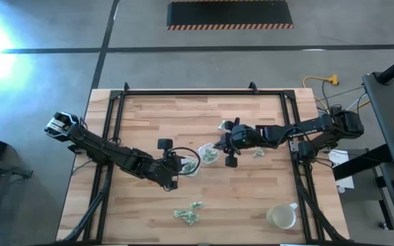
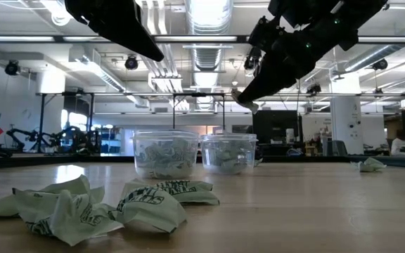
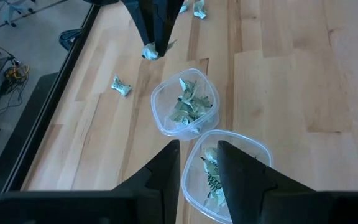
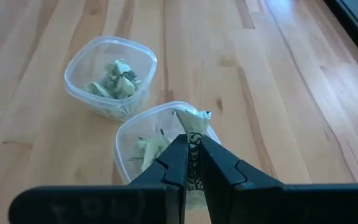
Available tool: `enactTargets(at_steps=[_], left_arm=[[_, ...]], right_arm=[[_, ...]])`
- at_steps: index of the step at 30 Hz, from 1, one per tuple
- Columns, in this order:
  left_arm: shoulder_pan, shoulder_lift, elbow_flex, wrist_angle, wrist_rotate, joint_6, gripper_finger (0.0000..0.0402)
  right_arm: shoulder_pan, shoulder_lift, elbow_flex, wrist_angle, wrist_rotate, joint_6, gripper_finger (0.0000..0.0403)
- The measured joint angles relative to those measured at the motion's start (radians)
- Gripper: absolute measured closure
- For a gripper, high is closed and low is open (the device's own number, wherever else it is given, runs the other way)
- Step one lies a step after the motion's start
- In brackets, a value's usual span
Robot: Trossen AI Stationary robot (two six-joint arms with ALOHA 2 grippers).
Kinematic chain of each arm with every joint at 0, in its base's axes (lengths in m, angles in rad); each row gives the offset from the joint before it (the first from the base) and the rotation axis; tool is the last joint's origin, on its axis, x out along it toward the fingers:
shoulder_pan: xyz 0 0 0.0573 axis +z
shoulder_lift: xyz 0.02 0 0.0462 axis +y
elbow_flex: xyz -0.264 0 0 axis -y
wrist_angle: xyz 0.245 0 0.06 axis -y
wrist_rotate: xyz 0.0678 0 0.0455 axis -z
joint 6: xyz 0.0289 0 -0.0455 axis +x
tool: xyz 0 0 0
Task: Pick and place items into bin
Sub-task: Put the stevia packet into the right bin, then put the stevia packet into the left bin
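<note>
Two small clear tubs stand side by side mid-table, each with crumpled pale green-and-white wrappers inside: the left tub [image 1: 191,165] [image 3: 225,171] and the right tub [image 1: 208,156] [image 4: 160,143]. My right gripper [image 4: 192,142] [image 1: 217,145] hovers above the right tub, shut on one wrapper [image 4: 193,121]. My left gripper [image 3: 199,149] [image 1: 182,164] hangs over the left tub's rim, its fingers a little apart with nothing between them. Loose wrappers lie on the table near the near edge [image 1: 187,215] [image 2: 83,204]. My right gripper pinches one crumpled wrapper between its two fingers. The wrapper's free end [image 4: 194,116] sticks out past the fingertips [image 2: 245,100]. The fingers slant down from the table's right side. The wrapper is lifted clear, above the right tub.
More wrappers lie right of the tubs [image 1: 257,154] and toward the far edge [image 1: 222,126] [image 3: 122,86]. A yellowish-white mug [image 1: 282,217] stands near the table's near right corner. A dark frame [image 1: 183,92] borders the tabletop.
</note>
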State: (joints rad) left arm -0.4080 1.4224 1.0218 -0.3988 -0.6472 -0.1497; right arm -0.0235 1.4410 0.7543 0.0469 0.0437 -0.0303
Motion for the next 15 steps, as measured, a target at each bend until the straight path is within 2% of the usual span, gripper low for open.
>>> enactTargets(at_steps=[6, 11, 15], left_arm=[[0.000, 0.000, 0.000, 0.004, 0.000, 0.000, 0.0312], [0.000, 0.000, -0.002, 0.007, 0.000, 0.000, 0.0312], [-0.001, 0.000, -0.002, 0.008, 0.000, 0.000, 0.0312]], right_arm=[[0.000, 0.018, -0.026, 0.105, 0.000, 0.000, 0.0358], [0.000, 0.099, -0.027, 0.174, 0.000, -0.006, 0.0345], [-0.006, 0.151, -0.001, 0.165, 0.000, -0.044, 0.0338]])
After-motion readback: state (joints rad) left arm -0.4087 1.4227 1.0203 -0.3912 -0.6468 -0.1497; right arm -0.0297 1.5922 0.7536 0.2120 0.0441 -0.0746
